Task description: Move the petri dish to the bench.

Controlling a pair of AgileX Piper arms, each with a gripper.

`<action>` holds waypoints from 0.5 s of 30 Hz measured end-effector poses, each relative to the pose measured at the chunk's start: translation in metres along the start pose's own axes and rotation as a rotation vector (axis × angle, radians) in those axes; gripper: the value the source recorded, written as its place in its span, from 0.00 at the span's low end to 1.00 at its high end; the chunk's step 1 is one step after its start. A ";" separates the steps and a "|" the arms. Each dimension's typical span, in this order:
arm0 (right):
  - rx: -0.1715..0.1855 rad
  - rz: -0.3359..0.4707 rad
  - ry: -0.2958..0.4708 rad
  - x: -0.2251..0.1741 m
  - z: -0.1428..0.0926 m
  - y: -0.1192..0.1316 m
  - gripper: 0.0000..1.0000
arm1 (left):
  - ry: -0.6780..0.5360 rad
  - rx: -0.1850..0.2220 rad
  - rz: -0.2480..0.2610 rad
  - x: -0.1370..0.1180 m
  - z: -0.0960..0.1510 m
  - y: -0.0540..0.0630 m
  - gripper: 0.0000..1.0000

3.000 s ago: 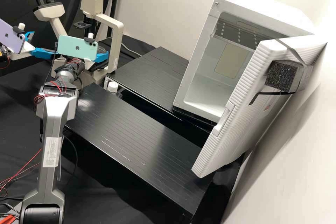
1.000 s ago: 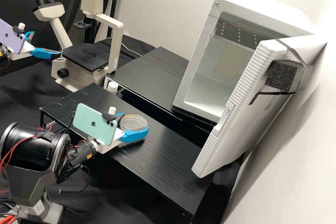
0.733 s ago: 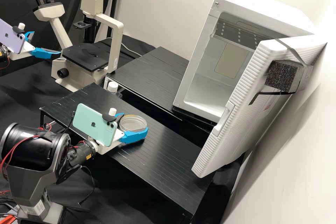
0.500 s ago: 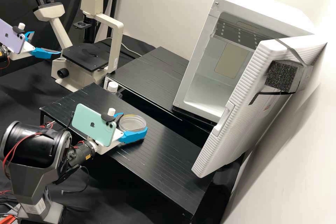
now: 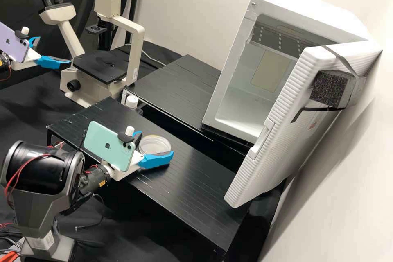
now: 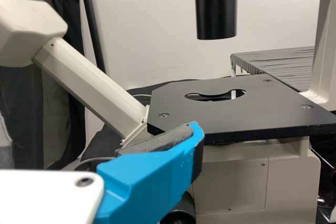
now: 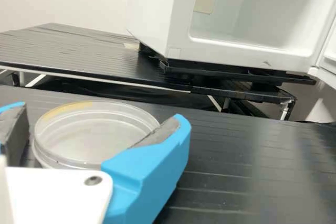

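Appears to have petri dish (image 7: 89,140) down on the surface (image 5: 192,184), with right pincer (image 5: 156,143) parted around it; needs only to back clear.

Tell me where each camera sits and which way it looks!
High view: off the arms, looking forward and down at the bench, microscope, dish and box; both arms, with left end effector and right end effector, show.
Left wrist view: on the left wrist, facing the microscope; its own blue finger shows.
Right wrist view: on the right wrist, facing the dish and box; its own blue fingers show.
Shared: high and left wrist share the microscope; high and right wrist, the dish.
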 end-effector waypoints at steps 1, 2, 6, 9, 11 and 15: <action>0.001 0.000 0.003 -0.001 0.000 0.000 1.00 | 0.000 0.000 0.000 0.000 0.000 0.000 1.00; 0.004 -0.001 0.009 -0.002 -0.001 0.001 1.00 | 0.000 0.000 0.000 0.000 0.000 0.000 1.00; 0.028 0.004 0.040 -0.010 -0.002 0.006 1.00 | 0.000 0.000 0.000 0.000 0.000 0.000 1.00; 0.072 0.039 0.081 -0.017 -0.006 0.016 1.00 | 0.000 0.000 0.000 0.000 0.000 0.000 1.00; 0.094 0.064 0.096 -0.021 -0.008 0.022 1.00 | 0.000 0.000 0.000 0.000 0.000 0.000 1.00; 0.134 0.152 0.147 -0.033 -0.013 0.042 1.00 | 0.000 0.000 0.000 0.000 0.000 0.000 1.00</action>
